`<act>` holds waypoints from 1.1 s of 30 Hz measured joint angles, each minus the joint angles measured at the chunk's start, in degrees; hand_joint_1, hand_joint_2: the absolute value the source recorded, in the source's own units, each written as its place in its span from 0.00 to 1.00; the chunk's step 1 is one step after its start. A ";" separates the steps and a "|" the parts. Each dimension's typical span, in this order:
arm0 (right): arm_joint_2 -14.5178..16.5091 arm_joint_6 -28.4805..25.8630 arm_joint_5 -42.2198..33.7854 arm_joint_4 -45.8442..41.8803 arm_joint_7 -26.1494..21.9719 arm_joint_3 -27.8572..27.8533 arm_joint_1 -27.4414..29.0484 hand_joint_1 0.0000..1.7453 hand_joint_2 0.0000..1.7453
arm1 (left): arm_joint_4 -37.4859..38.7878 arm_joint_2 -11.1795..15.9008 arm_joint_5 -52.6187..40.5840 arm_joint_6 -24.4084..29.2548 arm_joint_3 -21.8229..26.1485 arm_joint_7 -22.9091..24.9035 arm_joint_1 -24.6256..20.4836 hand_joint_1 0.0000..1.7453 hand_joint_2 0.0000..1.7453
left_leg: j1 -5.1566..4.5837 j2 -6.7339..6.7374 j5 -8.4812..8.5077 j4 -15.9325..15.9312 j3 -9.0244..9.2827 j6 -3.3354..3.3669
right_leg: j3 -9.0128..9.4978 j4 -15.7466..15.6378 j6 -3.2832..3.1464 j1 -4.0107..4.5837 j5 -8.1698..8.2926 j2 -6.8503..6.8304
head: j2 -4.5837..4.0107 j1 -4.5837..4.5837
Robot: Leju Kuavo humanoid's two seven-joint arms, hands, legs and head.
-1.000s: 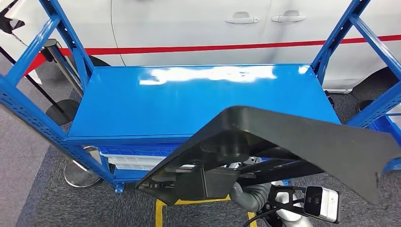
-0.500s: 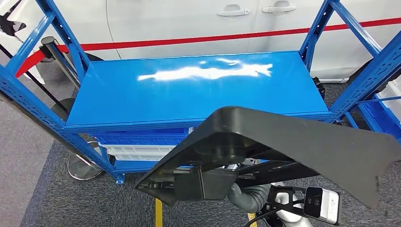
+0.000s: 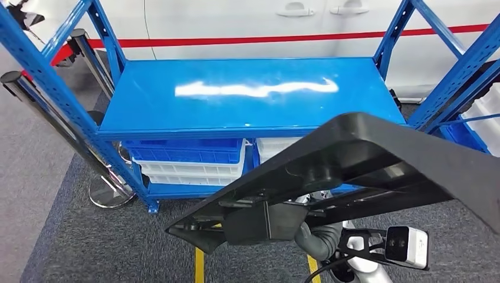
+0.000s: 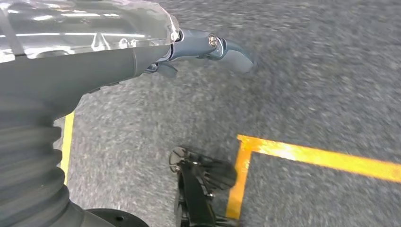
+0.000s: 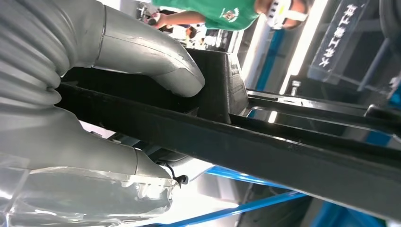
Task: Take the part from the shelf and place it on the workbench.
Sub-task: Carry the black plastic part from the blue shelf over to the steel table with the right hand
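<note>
Head view: large matte-black moulded plastic part (image 3: 377, 159), flat panel with ribbed underside, held in the air in front of the glossy blue metal shelf (image 3: 247, 97). Blue and white plastic crates (image 3: 188, 165) on the tier below. Grey speckled carpet (image 3: 88, 247), yellow floor tape (image 4: 312, 156).

Right hand (image 5: 94, 90): thick grey thumb (image 5: 156, 61) pressed on top of a black rib, fingers under it, gripping the part.

Left hand (image 4: 142, 56): hangs over the carpet, fingers (image 4: 222, 47) extended, holding nothing.
</note>
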 joint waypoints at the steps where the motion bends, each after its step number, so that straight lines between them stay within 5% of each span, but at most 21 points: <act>1: -0.27 0.15 -0.05 0.42 -0.02 -0.07 0.18 1.00 1.00 | 0.01 -0.01 -0.08 0.02 0.08 0.16 0.02 0.00 1.00 | -0.02 0.03 0.75 0.10 -1.03 0.07 | -0.60 3.55 0.22 -0.12 -2.32 0.01 | -0.01 0.04; 2: -0.57 0.38 -0.17 0.82 -0.05 -0.09 0.37 1.00 1.00 | 0.01 -0.01 -0.19 0.05 0.13 0.31 0.04 0.00 1.00 | -0.03 0.05 1.46 0.24 -2.10 0.02 | -0.80 6.45 0.39 -0.23 -3.05 0.01 | -0.01 0.05; 4: -1.18 1.04 -0.62 1.62 -0.24 -0.11 0.62 1.00 1.00 | 0.01 -0.05 -0.44 0.11 0.21 0.56 0.08 0.00 1.00 | -0.02 0.07 2.85 0.63 -4.35 -0.19 | 0.97 7.91 0.58 -0.44 -0.65 0.01 | -0.01 0.05; 6: -1.50 1.49 -1.14 2.12 -0.37 -0.13 0.65 1.00 1.00 | 0.00 -0.10 -0.67 0.13 0.30 0.72 0.08 0.00 1.00 | 0.00 0.04 4.11 1.02 -6.13 -0.59 | 6.42 2.23 0.45 -0.57 1.87 0.07 | -0.01 0.05; 8: -1.56 1.58 -1.47 2.27 -0.24 -0.16 0.62 1.00 1.00 | -0.01 -0.13 -0.93 0.11 0.39 0.80 0.08 0.00 1.00 | -0.10 -0.04 5.27 1.08 -6.85 -1.18 | 12.33 -6.07 -0.12 -0.33 0.50 0.19 | -0.01 0.00; 10: -1.57 1.58 -1.63 2.36 0.02 -0.19 0.62 1.00 1.00 | -0.01 -0.11 -1.15 0.09 0.48 0.85 0.11 0.00 1.00 | -0.11 -0.09 6.66 0.50 -6.98 -1.91 | 14.15 -9.80 -0.94 0.10 -0.49 0.24 | -0.01 0.08; 12: -1.57 1.58 -1.69 2.56 0.26 -0.19 0.71 1.00 1.00 | -0.01 -0.06 -1.28 0.09 0.57 0.85 0.22 0.00 1.00 | 0.02 -0.18 7.00 0.20 -7.39 -2.56 | 13.12 -9.99 -1.90 -0.03 0.82 0.05 | -0.01 0.21; 13: -1.57 1.58 -1.70 2.67 0.33 -0.19 0.76 1.00 1.00 | -0.01 -0.02 -1.33 0.10 0.60 0.85 0.29 0.00 1.00 | 0.05 -0.23 5.46 1.06 -7.82 -2.79 | 12.43 -10.10 -2.44 -0.15 1.62 -0.07 | -0.01 0.19; 16: -1.57 1.35 -1.63 2.95 0.38 -0.19 0.89 1.00 1.00 | -0.01 0.05 -1.58 0.05 0.63 0.84 0.49 0.00 1.00 | 0.14 -0.26 -4.05 10.20 -9.82 -3.07 | 9.41 -9.91 -3.40 -0.06 4.11 -0.25 | -0.01 -0.06; 17: -1.57 1.08 -1.43 3.00 0.40 -0.20 1.04 1.00 1.00 | -0.01 0.09 -1.73 0.01 0.63 0.80 0.49 0.00 1.00 | 0.13 -0.26 -5.70 13.91 -10.16 -3.08 | 8.18 -9.69 -3.47 0.07 4.94 -0.26 | -0.01 -0.12; 19: -1.54 0.22 -0.70 2.98 0.48 -0.23 1.52 1.00 1.00 | -0.02 0.28 -2.14 -0.11 0.63 0.69 0.42 0.00 1.00 | 0.07 -0.26 -3.92 17.62 -8.89 -2.92 | 5.49 -9.07 -3.43 0.34 6.52 -0.30 | 0.00 -0.14; 21: -1.51 -0.67 0.03 2.69 0.56 -0.43 2.16 1.00 1.00 | -0.04 0.56 -2.73 -0.28 0.63 0.63 0.36 0.00 1.00 | -0.06 -0.29 -1.00 14.21 -4.09 -2.39 | 3.02 -8.24 -3.24 0.48 7.89 -0.31 | 0.00 -0.15; 24: -1.38 -1.43 0.59 1.52 0.62 -1.01 3.08 1.00 1.00 | -0.24 0.95 -3.47 -0.61 0.63 0.62 0.10 0.00 1.00 | -0.50 -0.39 -4.30 1.49 5.26 -1.68 | 1.16 -7.47 -2.57 0.69 9.67 -0.43 | -0.01 -0.10; 26: -1.30 -1.65 0.84 0.98 0.66 -1.30 3.64 1.00 1.00 | -0.30 0.99 -3.70 -0.80 0.62 0.63 0.02 0.00 1.00 | -0.64 -0.42 -4.83 -1.38 6.18 -1.38 | 0.86 -7.96 -1.90 0.63 11.11 -0.55 | 0.01 -0.14; 27: -1.30 -1.72 0.96 0.85 0.68 -1.40 4.09 1.00 1.00 | -0.30 0.98 -3.75 -0.89 0.62 0.64 0.05 0.00 1.00 | -0.57 -0.32 -4.05 -1.46 5.57 -1.07 | 0.63 -8.06 -1.56 0.55 11.05 -0.42 | 0.00 -0.21; 29: -1.29 -1.86 1.31 0.60 0.70 -1.60 5.14 1.00 1.00 | -0.30 0.99 -3.91 -1.07 0.63 0.67 0.12 0.00 1.00 | -0.29 -0.02 -2.33 -1.70 4.01 -0.33 | -0.37 -5.72 -0.91 0.38 7.19 -0.09 | -0.01 -0.04; 31: -1.29 -1.96 1.67 0.38 0.70 -1.65 5.77 1.00 1.00 | -0.30 1.07 -4.14 -1.20 0.64 0.65 0.15 0.00 1.00 | -0.30 0.23 -0.70 -1.55 2.11 0.08 | -1.77 0.92 -0.40 0.05 0.67 0.05 | -0.01 0.14; 33: -1.29 -2.06 2.03 0.18 0.70 -1.69 6.24 1.00 1.00 | -0.30 1.08 -4.34 -1.32 0.64 0.57 0.12 0.00 1.00 | -0.35 0.33 0.85 -1.14 -0.13 0.05 | -2.27 7.70 -0.03 -0.14 -1.23 0.06 | -0.01 0.16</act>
